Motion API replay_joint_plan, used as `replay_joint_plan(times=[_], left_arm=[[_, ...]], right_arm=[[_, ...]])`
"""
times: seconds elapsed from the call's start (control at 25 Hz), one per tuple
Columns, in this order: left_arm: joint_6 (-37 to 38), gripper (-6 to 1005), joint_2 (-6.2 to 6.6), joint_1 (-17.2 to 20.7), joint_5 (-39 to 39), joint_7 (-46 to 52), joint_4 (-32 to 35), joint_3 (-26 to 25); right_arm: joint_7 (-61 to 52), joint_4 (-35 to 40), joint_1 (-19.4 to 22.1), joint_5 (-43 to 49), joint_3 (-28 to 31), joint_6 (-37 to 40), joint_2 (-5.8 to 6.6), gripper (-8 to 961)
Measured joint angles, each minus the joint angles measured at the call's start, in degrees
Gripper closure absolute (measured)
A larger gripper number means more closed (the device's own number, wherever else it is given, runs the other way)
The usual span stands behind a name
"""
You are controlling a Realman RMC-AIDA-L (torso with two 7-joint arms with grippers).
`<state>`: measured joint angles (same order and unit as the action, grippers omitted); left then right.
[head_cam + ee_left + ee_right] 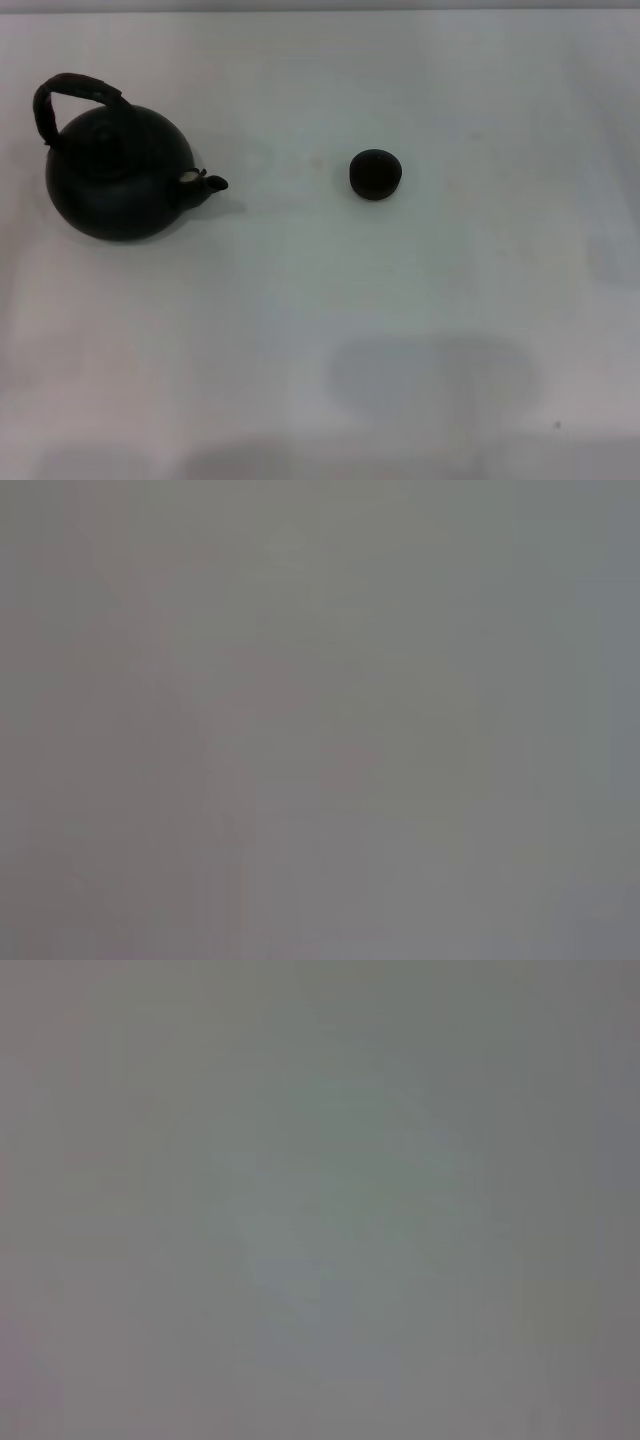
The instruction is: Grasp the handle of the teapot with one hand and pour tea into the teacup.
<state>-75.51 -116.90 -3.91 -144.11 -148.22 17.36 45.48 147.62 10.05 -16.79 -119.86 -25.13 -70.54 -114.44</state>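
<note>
A white table (320,330) is seen bare but for two dark things. The teapot (118,175) is stood upright at the robot's left, its arched handle (72,95) raised above the lid and its spout (210,183) turned toward the teacup (375,174), which is set well apart to the right. Neither gripper is shown in any view, so whether they are open or closed cannot be told. The scene is fitted equally by a pot awaiting grasp or one set back after pouring; the cup's contents cannot be made out.

Black teapot (118,175) with dark reddish-brown handle (70,95), black teacup (375,174), plain white table (400,320).
</note>
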Motion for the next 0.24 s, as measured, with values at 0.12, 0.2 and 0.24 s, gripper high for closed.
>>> replay_joint_plan(times=[0.12,0.2,0.24], left_arm=[[0.2,309,-0.17,-0.3,0.4,0.0,0.0,0.0],[0.0,309,-0.50,-0.5,0.3,0.0,0.1,-0.2],[-0.1,309,-0.76,-0.7,0.1,0.0,0.0,-0.5]], right_arm=[[1.2,-1.0,-0.7,0.0,2.3,0.1,-0.11,136],[1.3,-1.1,-1.0,-0.1,2.8,0.3,-0.16,136],[1.3,-1.1,-1.0,-0.2,2.9,0.4,-0.17,136]])
